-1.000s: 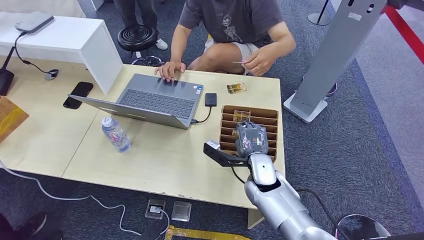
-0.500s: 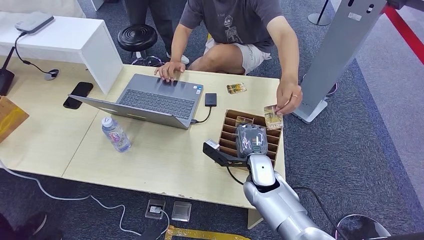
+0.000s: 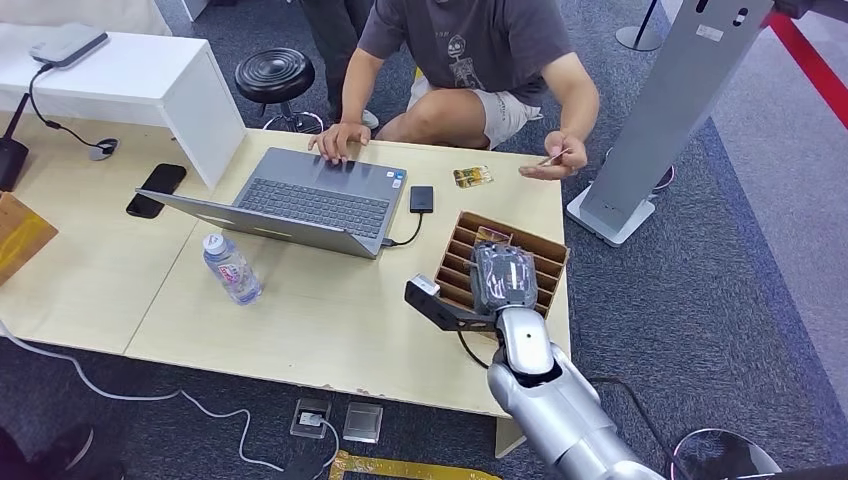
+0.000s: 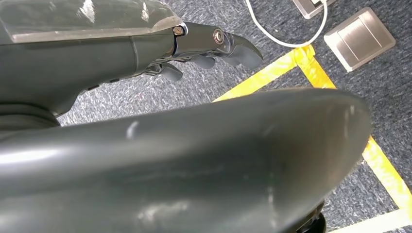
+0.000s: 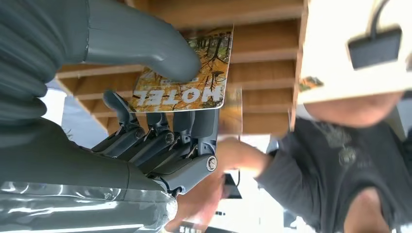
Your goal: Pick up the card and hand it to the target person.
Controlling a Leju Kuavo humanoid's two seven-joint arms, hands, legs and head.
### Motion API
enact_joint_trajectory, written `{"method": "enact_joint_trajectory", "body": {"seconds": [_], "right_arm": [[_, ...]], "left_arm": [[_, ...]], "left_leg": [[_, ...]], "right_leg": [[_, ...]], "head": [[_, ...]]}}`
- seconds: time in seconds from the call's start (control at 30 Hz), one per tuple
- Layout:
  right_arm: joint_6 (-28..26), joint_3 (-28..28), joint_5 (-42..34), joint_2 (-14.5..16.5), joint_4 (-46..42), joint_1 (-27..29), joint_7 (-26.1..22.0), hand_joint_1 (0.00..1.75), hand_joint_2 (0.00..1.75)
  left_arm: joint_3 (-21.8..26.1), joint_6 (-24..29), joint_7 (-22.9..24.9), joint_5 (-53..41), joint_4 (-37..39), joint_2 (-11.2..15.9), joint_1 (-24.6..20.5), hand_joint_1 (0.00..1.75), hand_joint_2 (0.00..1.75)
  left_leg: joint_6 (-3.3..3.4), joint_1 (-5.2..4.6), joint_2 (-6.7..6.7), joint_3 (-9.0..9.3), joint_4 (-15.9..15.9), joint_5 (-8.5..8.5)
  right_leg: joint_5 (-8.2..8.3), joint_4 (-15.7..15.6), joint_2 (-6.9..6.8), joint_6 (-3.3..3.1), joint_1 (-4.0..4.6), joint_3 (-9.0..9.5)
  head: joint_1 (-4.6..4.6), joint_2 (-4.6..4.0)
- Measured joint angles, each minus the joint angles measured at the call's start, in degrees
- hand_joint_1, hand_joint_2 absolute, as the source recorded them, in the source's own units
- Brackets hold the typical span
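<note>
A card (image 5: 187, 80) printed with autumn trees and the word HOTEL is pinched by the right hand (image 3: 503, 279), the thick thumb pressed on its printed face and the darker fingers (image 5: 160, 133) lined up close together behind it. The card is held just above the wooden slotted box (image 3: 545, 262), which sits near the right edge of the tabletop (image 3: 340, 320), toward the near right corner. The right hand is seen from behind in the head view, over the middle of the box. A person (image 3: 470, 50) is crouched at the far edge of the tabletop; one of the person's hands (image 3: 340, 140) rests on the far edge of an open laptop (image 3: 300, 200), and a thin card-like object is held by the other hand (image 3: 550, 160) over the far right corner. Another card (image 3: 472, 177) lies flat near the far edge, beside a small black box (image 3: 421, 198) cabled to the laptop. A water bottle (image 3: 231, 268) stands in front of the laptop. The left hand (image 4: 204, 48) is seen above the carpeted floor, its fingers loosely curled, with nothing held.
</note>
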Motion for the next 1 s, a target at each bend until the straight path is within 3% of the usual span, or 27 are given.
{"method": "enact_joint_trajectory", "body": {"seconds": [0.4, 0.6, 0.8, 1.0], "right_arm": [[-1.89, -4.12, 2.79, -4.89, -20.62, 2.99, 0.31, 1.42, 1.75], [-2.59, -5.87, 3.28, -6.51, -27.77, 3.54, -0.07, 1.47, 1.75], [-2.5, -6.47, 3.88, -7.24, -28.61, 0.92, -0.92, 1.49, 1.75], [-2.86, -6.37, 5.02, -6.66, -23.11, -3.93, -1.67, 1.43, 1.75]], "left_arm": [[0.02, 0.0, -0.76, 0.0, 0.0, 0.0, 0.18, 0.0, 0.0], [0.02, 0.0, -0.81, -0.03, 0.0, 0.0, 0.17, 0.0, 0.0], [0.0, 0.0, -0.37, -0.57, 0.0, 0.0, -0.25, 0.0, 0.0], [0.0, 0.0, 0.27, -1.19, 0.0, -0.02, -0.81, 0.0, 0.0]], "left_leg": [[0.0, 0.0, 0.0, 0.0, 0.01, 0.0], [0.0, 0.0, 0.0, 0.0, 0.01, 0.0], [0.0, 0.0, 0.0, -0.02, 0.01, 0.0], [0.0, 0.0, -0.02, -0.04, 0.01, 0.0]], "right_leg": [[0.0, -0.01, 0.02, 0.0, 0.0, -0.02], [0.0, 0.0, 0.02, 0.0, 0.0, -0.01], [0.01, 0.0, 0.02, 0.0, 0.0, 0.0], [0.01, 0.01, 0.0, 0.0, 0.0, 0.01]], "head": [[-0.01, 0.0], [-0.03, 0.0], [-0.02, 0.0], [-0.02, 0.0]]}}
